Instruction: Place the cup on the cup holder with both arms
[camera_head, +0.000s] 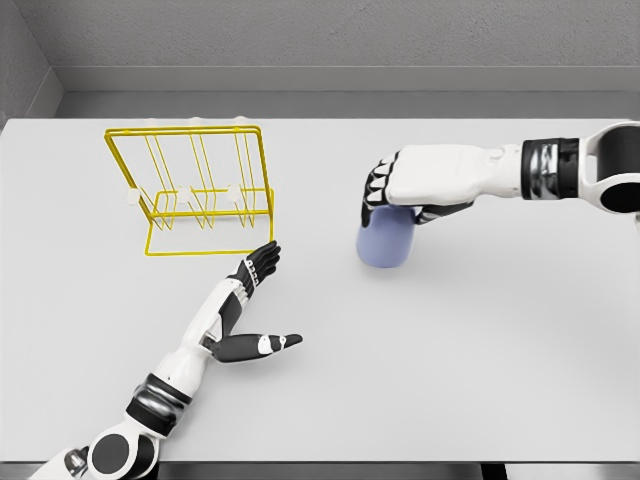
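Gripping the pale blue cylindrical cup (385, 243) from above, my right hand (420, 185) should lift straight; left hand (245, 300) spread flat near the yellow wire cup holder (190, 190).

The cup holder (195, 190) looks like thin yellow coated wire, the cup (385, 243) like smooth matt pale-blue plastic, the table (480, 340) a matt, even light grey, and both arms glossy white shells with black joints.

Pale blue cup (385, 246) upright, well right of yellow wire cup holder (195, 190).
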